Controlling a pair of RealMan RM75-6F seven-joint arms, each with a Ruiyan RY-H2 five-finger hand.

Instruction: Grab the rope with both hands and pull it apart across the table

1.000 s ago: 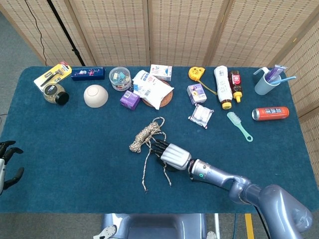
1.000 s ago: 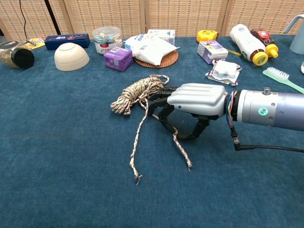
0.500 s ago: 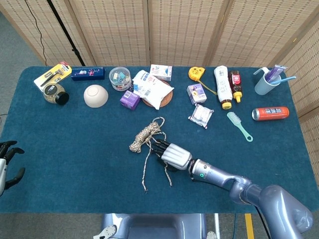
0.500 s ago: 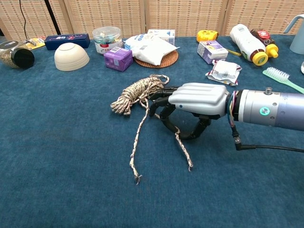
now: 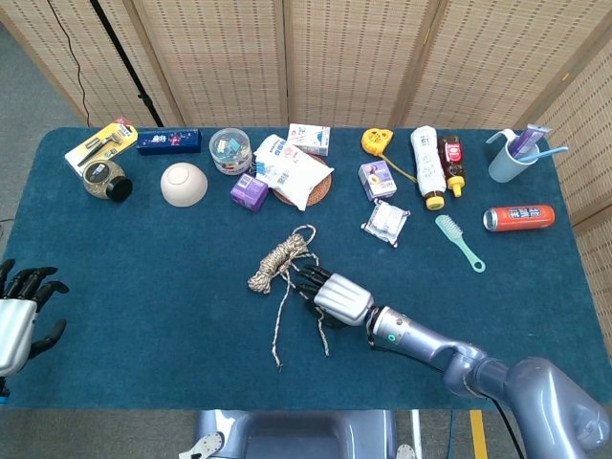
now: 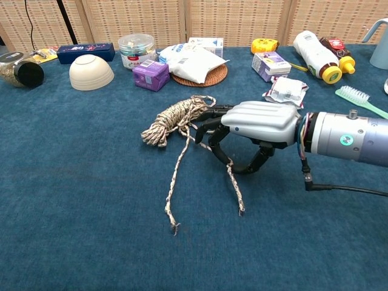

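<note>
The rope [image 5: 277,260] lies near the table's middle as a beige coiled bundle [image 6: 176,118] with two loose strands trailing toward the front edge. My right hand [image 5: 330,292] reaches in from the right, just right of the bundle. In the chest view the right hand [image 6: 254,124] has its dark fingers [image 6: 212,136] curled around the right strand, beside the coil. My left hand [image 5: 17,316] hovers at the table's far left edge, fingers spread and holding nothing, far from the rope. The chest view does not show it.
Along the back stand a bowl [image 5: 184,184], a purple box [image 5: 250,191], a white packet on a wicker mat [image 5: 296,172], a small pouch [image 5: 386,221], a green brush [image 5: 461,242] and a red can [image 5: 517,217]. Blue cloth [image 5: 143,277] lies between the left hand and the rope.
My left hand has come further into view at the left edge, moving rightward. My right hand has shifted slightly right and up, drawing the held strand with it.
</note>
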